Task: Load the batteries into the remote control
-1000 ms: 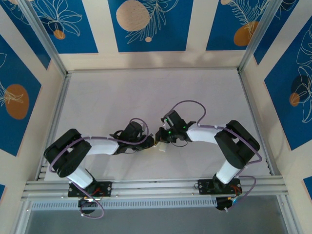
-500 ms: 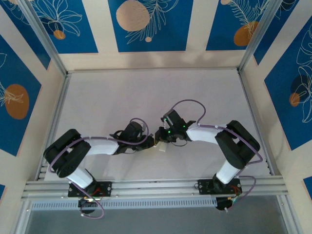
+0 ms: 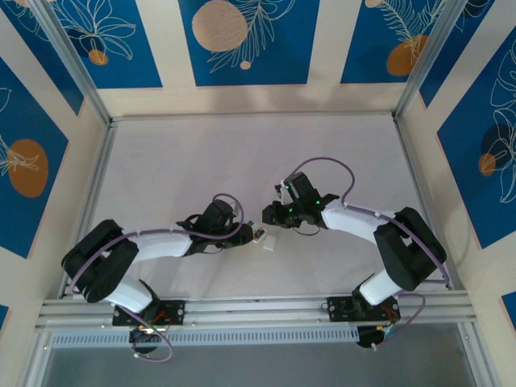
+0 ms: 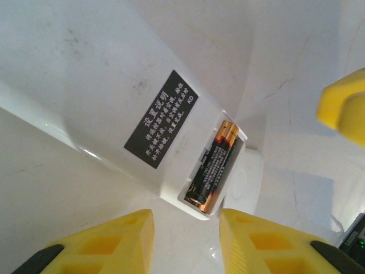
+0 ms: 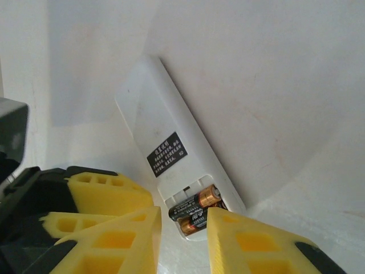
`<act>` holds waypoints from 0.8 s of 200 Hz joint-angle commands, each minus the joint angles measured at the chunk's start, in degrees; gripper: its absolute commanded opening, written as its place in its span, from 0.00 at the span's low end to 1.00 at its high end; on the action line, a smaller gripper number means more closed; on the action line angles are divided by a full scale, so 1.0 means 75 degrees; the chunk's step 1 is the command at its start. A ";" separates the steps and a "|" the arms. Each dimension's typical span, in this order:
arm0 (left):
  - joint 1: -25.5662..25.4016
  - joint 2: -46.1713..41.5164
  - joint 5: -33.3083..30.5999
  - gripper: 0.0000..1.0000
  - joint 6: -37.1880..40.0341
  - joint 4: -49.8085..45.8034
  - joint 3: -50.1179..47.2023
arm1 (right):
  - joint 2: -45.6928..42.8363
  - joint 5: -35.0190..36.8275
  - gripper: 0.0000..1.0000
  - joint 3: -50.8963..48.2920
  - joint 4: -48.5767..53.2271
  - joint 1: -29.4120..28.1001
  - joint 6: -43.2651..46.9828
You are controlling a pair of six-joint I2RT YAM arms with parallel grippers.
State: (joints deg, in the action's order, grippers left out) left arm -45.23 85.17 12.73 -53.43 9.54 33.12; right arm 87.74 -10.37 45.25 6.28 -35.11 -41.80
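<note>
The remote control [image 5: 165, 123] lies white side up with its black label [image 4: 161, 119] and an uncovered battery bay at its near end. Two batteries [image 5: 195, 203] sit side by side in that bay, gold ends showing; in the left wrist view one battery [image 4: 214, 165] is visible. My left gripper [image 4: 187, 231] stands open just short of the bay end, nothing between its fingers. My right gripper [image 5: 183, 242] hovers open above the same end. In the top view the remote control [image 3: 264, 237] sits between the left gripper [image 3: 246, 234] and the right gripper [image 3: 268, 216].
A small flat white piece [image 4: 246, 178] lies on the white table [image 3: 242, 161] just beside the remote's bay end. A yellow finger of the right gripper [image 4: 342, 105] shows beside it. Metal rails [image 3: 258, 306] bound the near edge.
The right gripper has opened and pulled back up and to the right from the remote. The left arm's elbow has swung outward; its gripper stays by the remote.
</note>
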 commanded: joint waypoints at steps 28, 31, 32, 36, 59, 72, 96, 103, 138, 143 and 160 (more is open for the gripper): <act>0.0050 -0.0096 -0.0268 0.31 0.0243 -0.0614 0.0092 | 0.0296 -0.0638 0.30 0.0000 -0.0035 -0.0029 0.0241; 0.0050 -0.0078 -0.0268 0.31 0.0226 -0.0607 0.0079 | 0.0306 -0.0650 0.30 -0.0005 -0.0040 -0.0035 0.0240; 0.0052 -0.0074 -0.0268 0.31 0.0224 -0.0605 0.0081 | 0.0309 -0.0653 0.30 -0.0008 -0.0041 -0.0038 0.0247; 0.0054 -0.0051 -0.0268 0.31 0.0215 -0.0594 0.0055 | 0.0329 -0.0657 0.30 -0.0004 -0.0048 -0.0051 0.0243; 0.0054 0.0053 -0.0219 0.29 0.0207 -0.0537 0.0025 | 0.0409 -0.0662 0.30 -0.0022 -0.0110 -0.0135 0.0253; 0.0044 0.0122 -0.0212 0.29 0.0209 -0.0505 0.0058 | 0.0472 -0.0628 0.30 -0.0007 -0.0139 -0.0158 0.0253; 0.0045 0.0238 -0.0084 0.28 0.0222 -0.0386 0.0133 | 0.0610 -0.0563 0.30 0.0040 -0.0191 -0.0159 0.0276; 0.0052 0.0277 -0.0052 0.27 0.0220 -0.0361 0.0158 | 0.0638 -0.0523 0.30 0.0066 -0.0208 -0.0155 0.0288; 0.0047 0.0444 0.0129 0.27 0.0214 -0.0105 0.0261 | 0.0889 -0.0497 0.30 0.0231 -0.0242 -0.0170 0.0386; 0.0045 0.0462 0.0147 0.27 0.0210 -0.0079 0.0262 | 0.0917 -0.0503 0.30 0.0257 -0.0243 -0.0170 0.0391; 0.0046 0.0482 0.0211 0.28 0.0189 0.0068 0.0237 | 0.0974 -0.0480 0.30 0.0306 -0.0228 -0.0182 0.0438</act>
State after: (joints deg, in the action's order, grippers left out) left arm -45.12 87.85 12.47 -52.36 7.40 33.61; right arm 94.04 -13.52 45.78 5.15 -36.05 -40.23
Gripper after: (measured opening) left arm 0.273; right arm 0.302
